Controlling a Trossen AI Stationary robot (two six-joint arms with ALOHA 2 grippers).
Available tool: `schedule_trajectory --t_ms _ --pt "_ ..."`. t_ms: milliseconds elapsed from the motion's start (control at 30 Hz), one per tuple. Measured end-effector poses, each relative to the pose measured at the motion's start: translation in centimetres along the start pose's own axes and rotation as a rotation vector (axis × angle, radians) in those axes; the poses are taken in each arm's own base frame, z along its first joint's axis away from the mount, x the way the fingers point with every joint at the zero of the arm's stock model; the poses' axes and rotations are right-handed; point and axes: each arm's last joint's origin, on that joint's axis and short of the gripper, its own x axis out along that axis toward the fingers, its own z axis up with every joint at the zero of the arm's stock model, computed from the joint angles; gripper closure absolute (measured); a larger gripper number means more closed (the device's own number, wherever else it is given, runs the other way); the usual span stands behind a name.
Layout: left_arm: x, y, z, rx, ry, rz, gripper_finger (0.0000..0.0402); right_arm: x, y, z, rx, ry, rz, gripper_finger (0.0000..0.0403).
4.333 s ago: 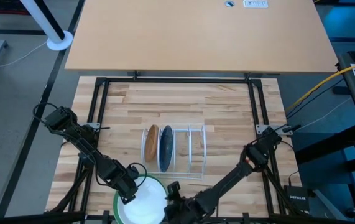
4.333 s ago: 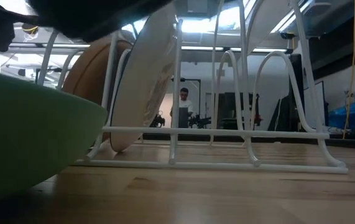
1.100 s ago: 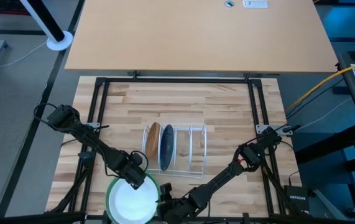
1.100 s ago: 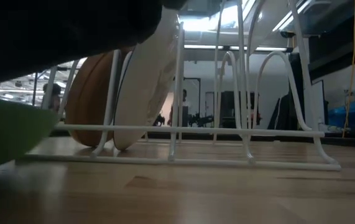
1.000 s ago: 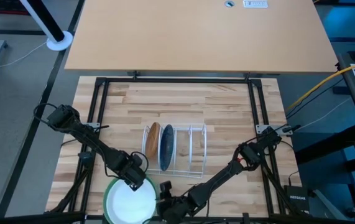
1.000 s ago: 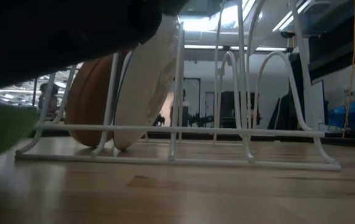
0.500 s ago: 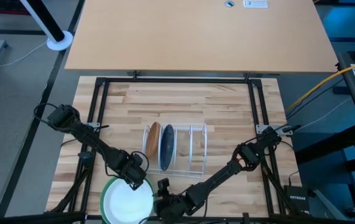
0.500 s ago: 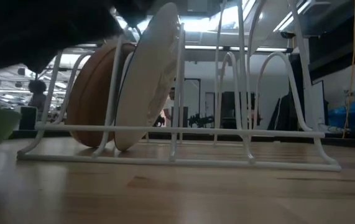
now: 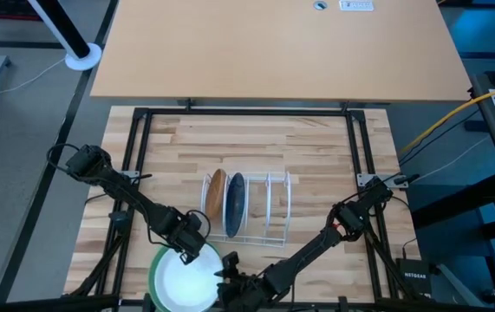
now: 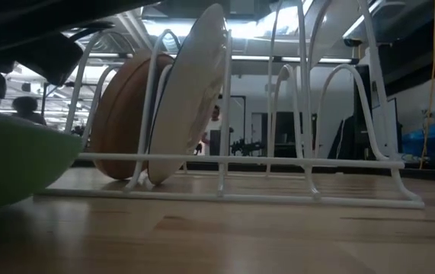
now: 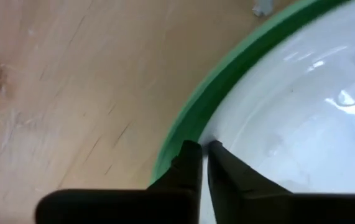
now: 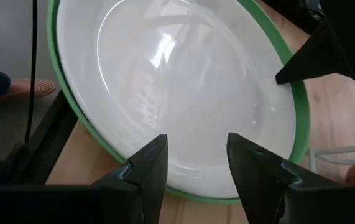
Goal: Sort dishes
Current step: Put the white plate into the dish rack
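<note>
Left gripper (image 11: 201,148) sits at the near-left of the table with its fingers pinched shut on the rim of the white plate (image 12: 171,87), which lies stacked inside the green plate (image 12: 298,118), both flat on the wooden table (image 9: 316,147) at the front edge, near the white wire rack (image 9: 269,208). From the left wrist view the fingers look closed right where white rim meets green rim, so can't tell if it has the white plate only or is catching the green lip too. Right gripper (image 12: 193,152) hovers at the right side of the same stack with jaws spread, holding nothing. Tan-brown plate (image 9: 215,192) and dark blue plate (image 9: 235,204) stand upright in the rack's left slots, right slots free. Risks, as a guess: the pinch is thin and on a glossy rim, so the white plate could slip out when lifted or tilted. If the green lip is partly caught, both plates may come up together and the green one drop back onto the table. The stack sits very close to the table's front edge, so a drag toward that side could push it off. The right gripper is just beside the stack and the two arms are close, so a lift could knock them together. The rack is light wire, and a plate bumped against it could shove it or tip the standing plates.
</note>
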Motion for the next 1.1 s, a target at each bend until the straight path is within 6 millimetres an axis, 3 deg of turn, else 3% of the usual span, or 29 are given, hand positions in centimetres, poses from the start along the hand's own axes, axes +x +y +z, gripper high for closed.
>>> schedule_trajectory --t_ms 400,700,1100 --pt "-0.2 0.0 0.0 0.044 -0.019 0.0 0.0401 -0.5 -0.4 0.4 -0.015 0.034 -0.009 0.0233" --pt "-1.1 0.4 0.0 0.05 -0.078 0.006 0.0401 -1.9 -1.9 2.2 0.141 0.048 -0.021 0.0233" --pt "-1.5 0.4 -0.2 0.143 -0.056 -0.014 0.0401 -0.6 -4.0 2.0 0.326 0.124 0.142 0.0233"
